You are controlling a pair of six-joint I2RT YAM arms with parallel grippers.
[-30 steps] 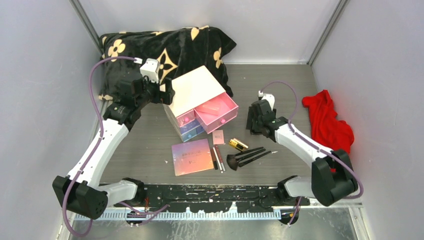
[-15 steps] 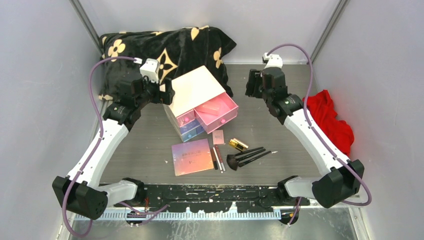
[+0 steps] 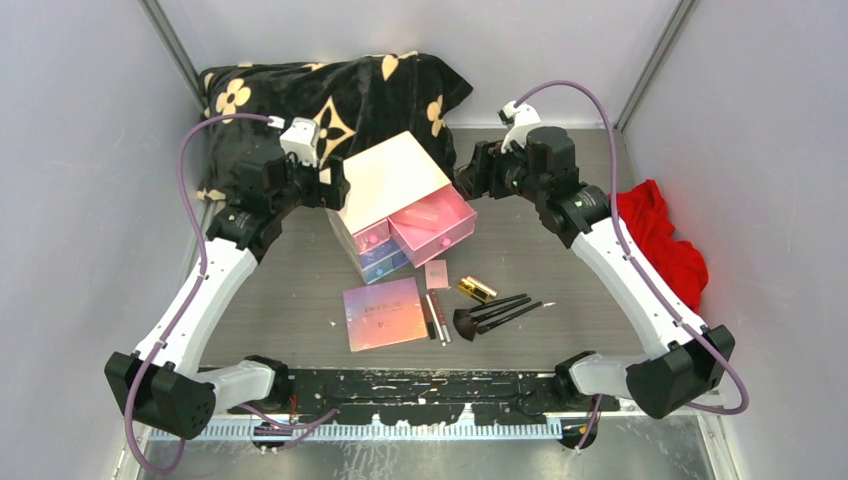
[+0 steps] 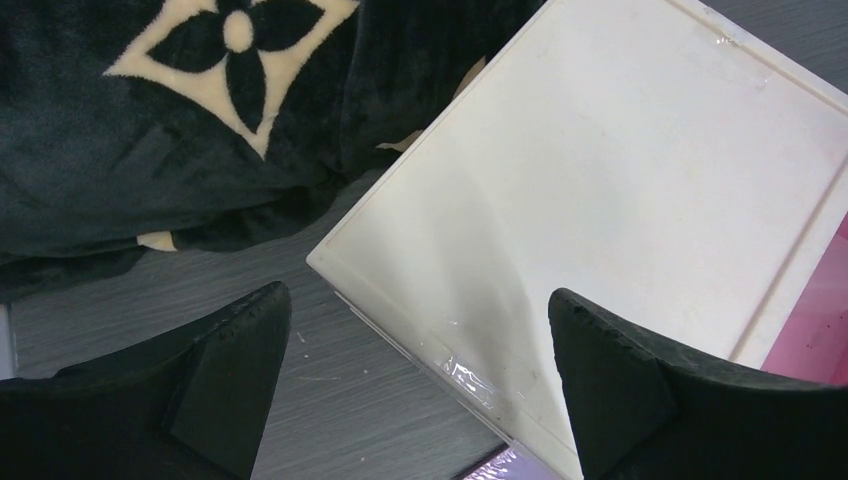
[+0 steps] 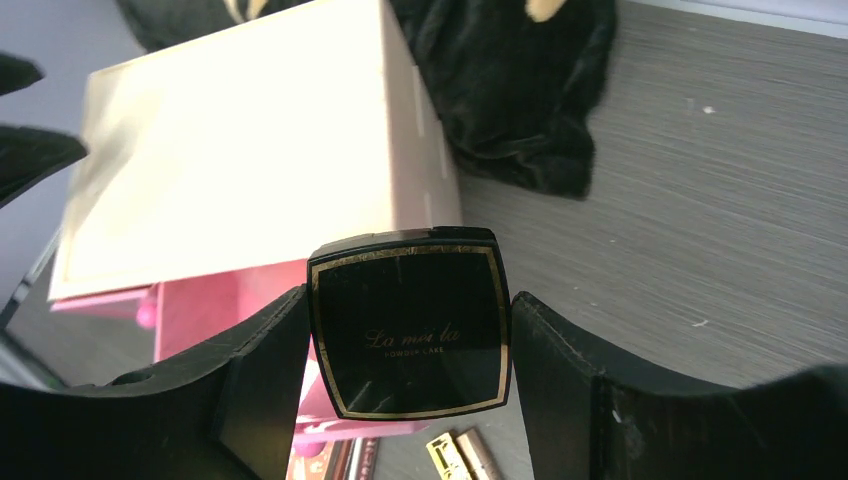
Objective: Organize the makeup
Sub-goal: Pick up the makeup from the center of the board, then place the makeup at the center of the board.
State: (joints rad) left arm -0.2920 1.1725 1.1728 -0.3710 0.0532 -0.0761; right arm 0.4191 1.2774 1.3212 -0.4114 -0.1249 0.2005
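Right pincer (image 5: 408, 345): pinching compact (image 5: 410, 300) near drawer (image 5: 200, 300). Left pincer (image 4: 418, 295): spread over box (image 4: 620, 180). Risk: the compact's smooth edges may slip, so it misses the drawer.

White left arm (image 3: 195, 300) and right arm (image 3: 632, 278), black joints (image 3: 160, 388), purple cables (image 3: 184, 155).

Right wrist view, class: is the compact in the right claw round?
No, the black compact held by the right claw is square with a gold border.

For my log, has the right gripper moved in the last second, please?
Yes: the right gripper, holding the black compact, moved rearward to beside the cream box.
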